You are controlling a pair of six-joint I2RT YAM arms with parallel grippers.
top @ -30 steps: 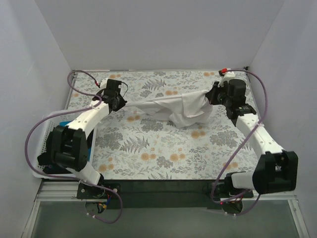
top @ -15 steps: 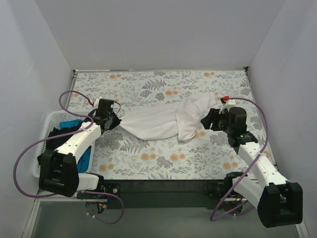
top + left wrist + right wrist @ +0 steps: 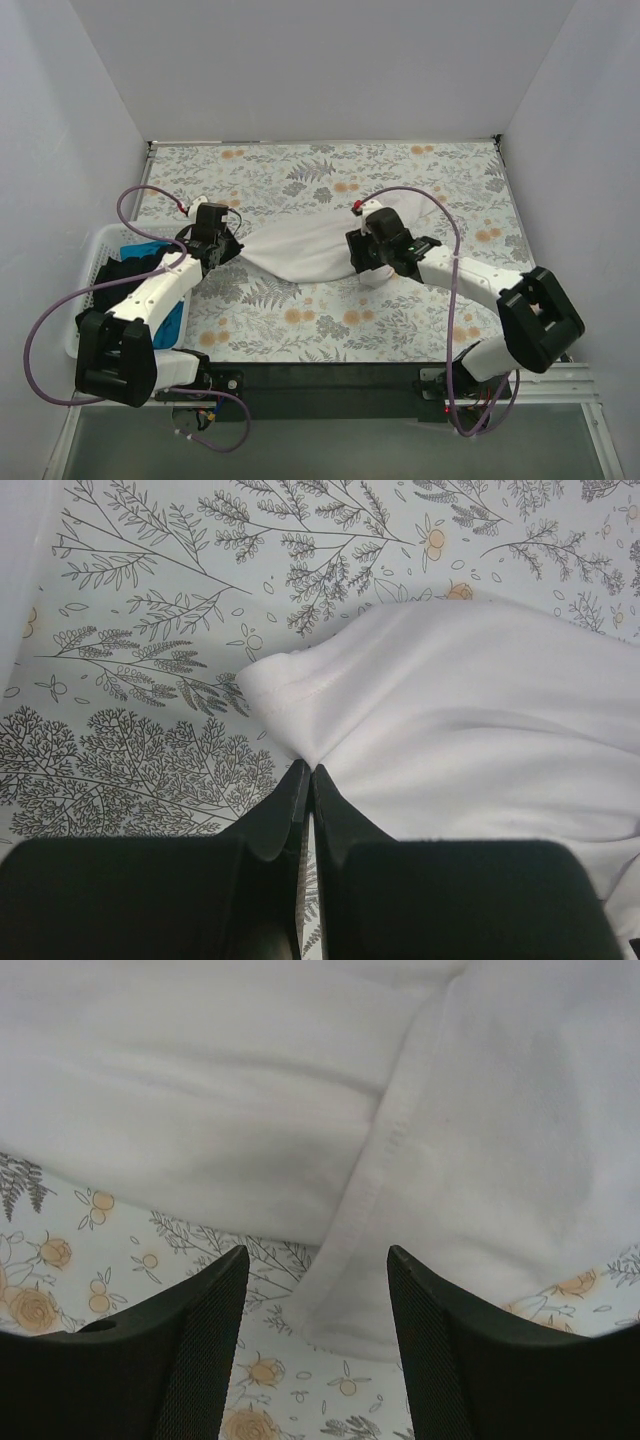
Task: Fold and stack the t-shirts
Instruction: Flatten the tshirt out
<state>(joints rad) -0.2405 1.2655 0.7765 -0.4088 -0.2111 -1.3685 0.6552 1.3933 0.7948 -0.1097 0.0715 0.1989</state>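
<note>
A white t-shirt (image 3: pixel 310 250) lies bunched and stretched across the floral tablecloth (image 3: pixel 300 320). My left gripper (image 3: pixel 230 250) is shut on its left corner, and in the left wrist view the closed fingertips (image 3: pixel 305 772) pinch the white cloth (image 3: pixel 480 710). My right gripper (image 3: pixel 366 264) hovers open over the shirt's right part. In the right wrist view its fingers (image 3: pixel 318 1260) straddle a hemmed edge of the shirt (image 3: pixel 250 1110) without holding it. A blue t-shirt (image 3: pixel 142 248) and a black one (image 3: pixel 110 270) sit in the basket.
The white slotted basket (image 3: pixel 80 300) stands at the table's left edge, beside the left arm. White walls close in the table at the back and both sides. Purple cables loop off both arms.
My right gripper let go of the white t-shirt, opened, and swung left over its middle. The shirt dropped from hanging between both grippers to lying on the table. The left gripper came nearer.
</note>
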